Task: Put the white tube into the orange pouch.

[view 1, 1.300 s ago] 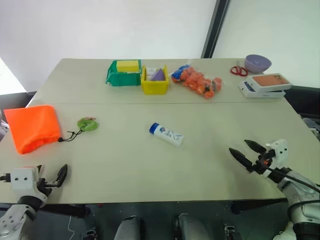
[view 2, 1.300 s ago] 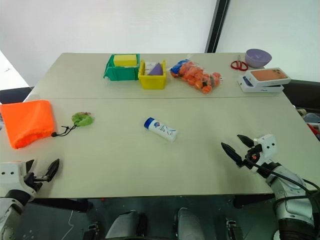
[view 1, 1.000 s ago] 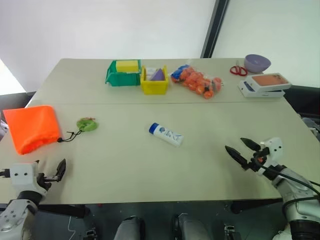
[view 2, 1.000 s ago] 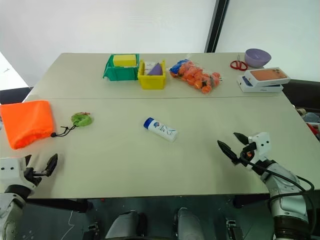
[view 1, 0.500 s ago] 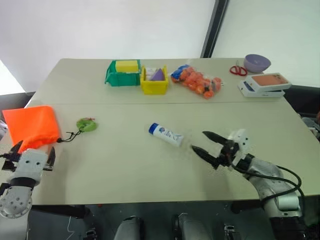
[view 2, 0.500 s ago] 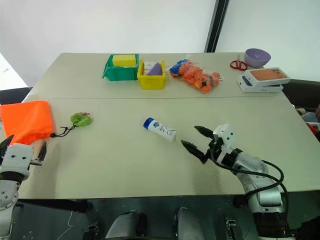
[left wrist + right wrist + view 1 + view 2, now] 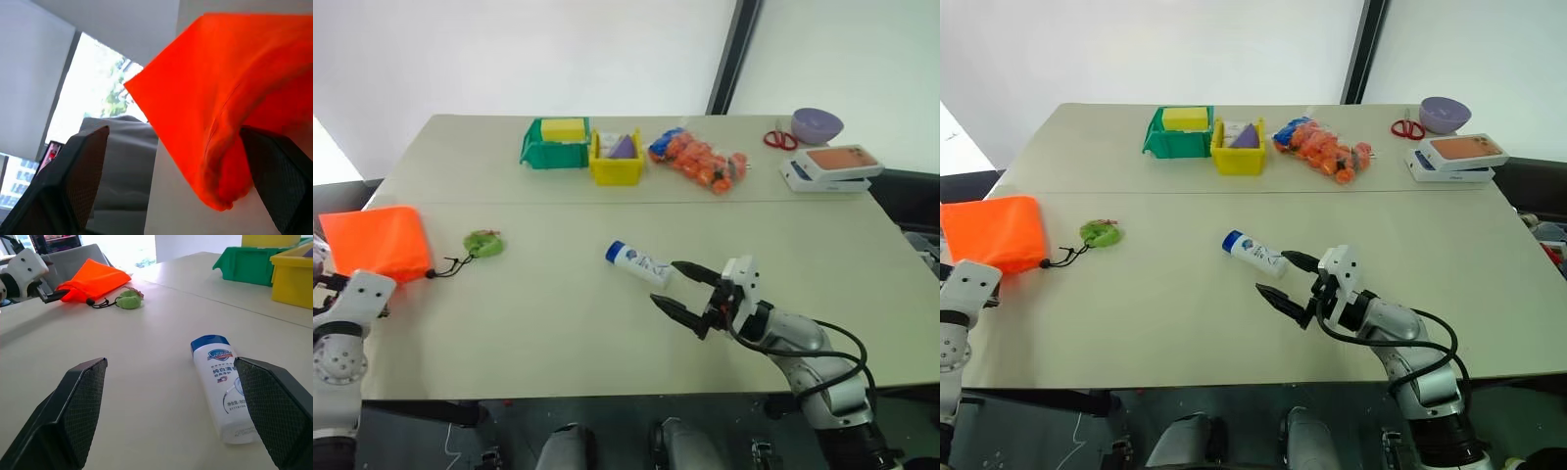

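The white tube with a blue cap lies flat mid-table. My right gripper is open just in front of the tube's bottom end, its fingers level and pointing left; in the right wrist view the tube shows between the two fingers, close to the right one. The orange pouch lies flat at the table's left edge, its black cord running to a green tag. My left gripper is open at the pouch's near corner, with the orange fabric right before its fingers.
Along the far side stand a green bin, a yellow bin, a clear bag of orange balls, red scissors, a purple bowl and a white box with an orange top.
My right gripper has swung left from the table's right front to the tube. My left gripper has risen from the front edge to the pouch and rolled over.
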Motion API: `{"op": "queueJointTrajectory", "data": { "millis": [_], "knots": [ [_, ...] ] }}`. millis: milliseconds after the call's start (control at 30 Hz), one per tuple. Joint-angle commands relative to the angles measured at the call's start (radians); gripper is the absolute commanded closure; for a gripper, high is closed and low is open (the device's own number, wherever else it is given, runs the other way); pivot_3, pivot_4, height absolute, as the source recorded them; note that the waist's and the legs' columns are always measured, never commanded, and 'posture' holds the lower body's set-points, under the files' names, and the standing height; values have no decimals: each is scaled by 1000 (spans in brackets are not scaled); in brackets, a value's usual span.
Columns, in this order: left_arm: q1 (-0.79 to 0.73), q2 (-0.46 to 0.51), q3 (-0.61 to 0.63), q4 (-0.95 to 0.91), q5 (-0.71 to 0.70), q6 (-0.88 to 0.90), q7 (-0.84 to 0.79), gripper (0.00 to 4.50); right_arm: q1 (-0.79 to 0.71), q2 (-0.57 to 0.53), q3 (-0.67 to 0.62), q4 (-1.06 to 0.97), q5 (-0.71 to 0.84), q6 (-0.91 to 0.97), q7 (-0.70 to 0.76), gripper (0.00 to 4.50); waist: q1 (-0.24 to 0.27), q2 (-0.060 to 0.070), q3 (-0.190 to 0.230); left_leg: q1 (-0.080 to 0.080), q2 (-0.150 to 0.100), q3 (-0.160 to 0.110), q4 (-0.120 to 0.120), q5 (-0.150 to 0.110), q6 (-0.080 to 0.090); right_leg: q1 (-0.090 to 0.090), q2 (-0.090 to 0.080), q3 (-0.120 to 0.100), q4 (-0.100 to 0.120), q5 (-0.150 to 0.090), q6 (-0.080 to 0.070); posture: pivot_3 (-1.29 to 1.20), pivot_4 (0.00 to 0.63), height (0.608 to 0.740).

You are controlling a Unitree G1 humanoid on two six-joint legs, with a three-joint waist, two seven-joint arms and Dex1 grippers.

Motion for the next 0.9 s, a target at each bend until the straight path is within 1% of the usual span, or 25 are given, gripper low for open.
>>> {"op": "queueJointTrajectory", "data": {
  "millis": [33,100,133,167,267,367,433,533,700,800,900],
  "knots": [
    [-51,40,4,81,-29,-42,25,0,-12,1,-6,-43,0,-8,-6,173,0,-1,-1,0,0,0,0,0,0,0,0,0,0,0,0,0,150,740],
    [-79,52,-10,125,-34,-68,25,531,-8,-7,-3,-54,3,-5,0,0,0,-2,-1,0,0,0,0,0,0,0,0,0,0,0,0,0,150,740],
    [-89,56,-16,142,-37,-77,25,851,-6,-13,0,-60,4,-2,7,0,0,-2,-1,0,0,0,0,0,0,0,0,0,0,0,0,0,150,740],
    [-97,59,-20,155,-40,-85,25,1297,-2,-22,6,-67,4,1,18,0,0,-2,-1,0,0,0,0,0,0,0,0,0,1,0,0,0,150,740],
    [-112,61,-26,181,-54,-101,21,2970,14,-56,32,-87,-4,0,60,0,0,-3,-2,0,0,0,0,0,0,0,-1,0,1,0,0,0,150,740],
    [-117,63,-34,188,-66,-106,12,4471,17,-65,41,-94,-5,0,66,0,-1,-4,-2,0,0,1,0,0,0,0,-1,0,1,0,0,0,150,740],
    [-114,61,-39,175,-79,-99,1,4471,16,-66,42,-94,-7,0,65,0,-1,-4,-2,0,0,1,0,0,0,0,-1,0,1,0,0,0,150,740],
    [-104,40,-40,107,-114,-67,-29,4471,14,-65,41,-89,-13,-4,69,0,-1,-4,-2,0,0,1,0,0,0,0,-1,0,2,0,0,0,150,740],
    [-103,-36,-54,-122,-210,43,-113,4471,6,-59,39,-70,-22,-13,72,0,1,-4,-3,0,0,3,0,0,0,0,-4,-3,2,0,0,0,150,740],
    [-136,-81,-103,-259,-234,134,-165,4471,-11,-49,32,-50,-26,-20,64,0,2,-4,-3,0,0,6,1,0,0,1,-6,-3,3,0,0,0,150,740],
    [-212,-142,-192,-392,-251,240,-214,4471,-37,-34,15,-17,-31,-37,53,0,4,-5,-3,0,0,9,4,0,0,2,-9,-4,4,0,0,0,150,740]
  ]
}}
